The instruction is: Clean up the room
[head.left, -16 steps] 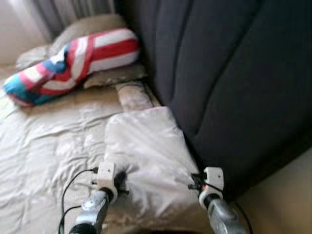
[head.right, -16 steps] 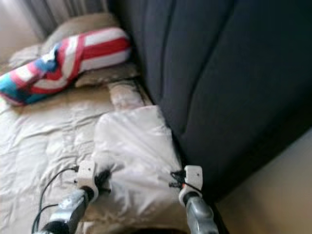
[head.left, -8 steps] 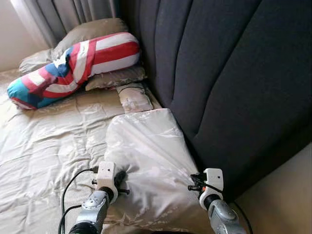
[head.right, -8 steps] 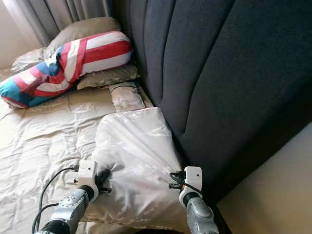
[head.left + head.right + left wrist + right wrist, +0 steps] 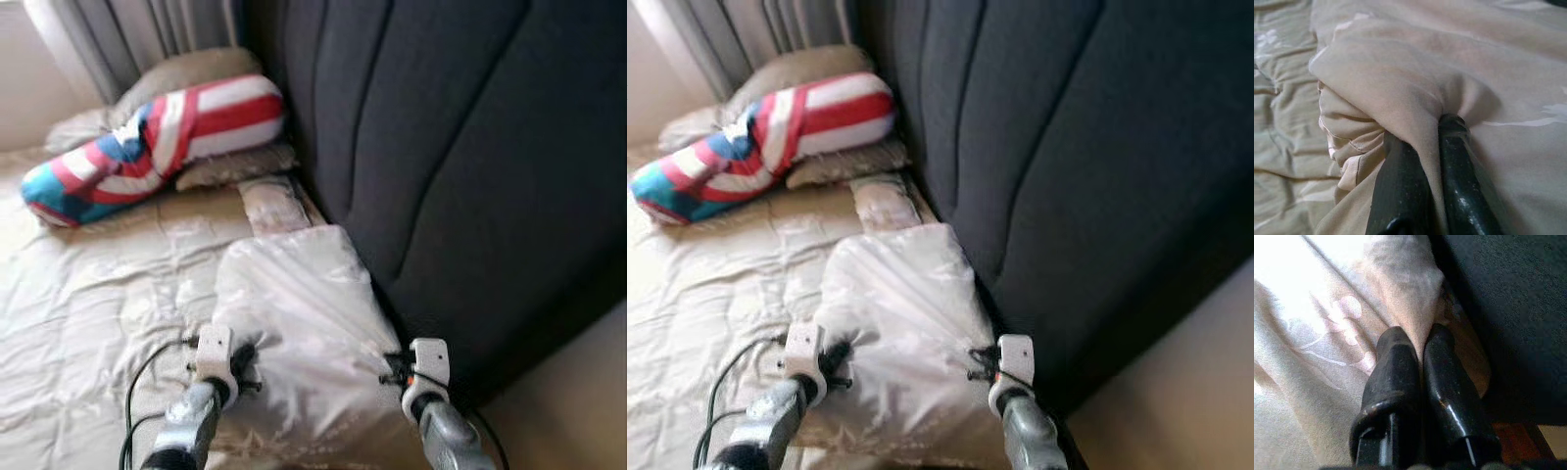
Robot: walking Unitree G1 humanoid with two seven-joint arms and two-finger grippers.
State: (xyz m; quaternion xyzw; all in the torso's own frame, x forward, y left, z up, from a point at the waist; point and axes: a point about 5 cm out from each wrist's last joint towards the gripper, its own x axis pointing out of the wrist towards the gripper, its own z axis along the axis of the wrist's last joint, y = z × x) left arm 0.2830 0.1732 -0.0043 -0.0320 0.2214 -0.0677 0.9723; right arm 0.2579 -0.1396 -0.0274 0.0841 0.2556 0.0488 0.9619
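A shiny cream pillow (image 5: 294, 313) lies on the bed next to the dark headboard (image 5: 470, 147). My left gripper (image 5: 245, 354) is shut on the pillow's left edge; in the left wrist view a fold of the cream fabric (image 5: 1415, 103) is pinched between the black fingers (image 5: 1400, 191). My right gripper (image 5: 389, 364) is shut on the pillow's right edge by the headboard, with its fingers (image 5: 1444, 377) clamped on the cloth (image 5: 1400, 298).
A red, white and blue striped bolster (image 5: 147, 137) rests on tan pillows (image 5: 225, 162) at the far end, below grey curtains (image 5: 137, 29). The wrinkled cream bedspread (image 5: 88, 294) stretches left. A beige wall (image 5: 578, 401) stands at the lower right.
The view has shifted slightly and blurred as the camera moved. Both grippers hold the same grip on the pillow's edges.
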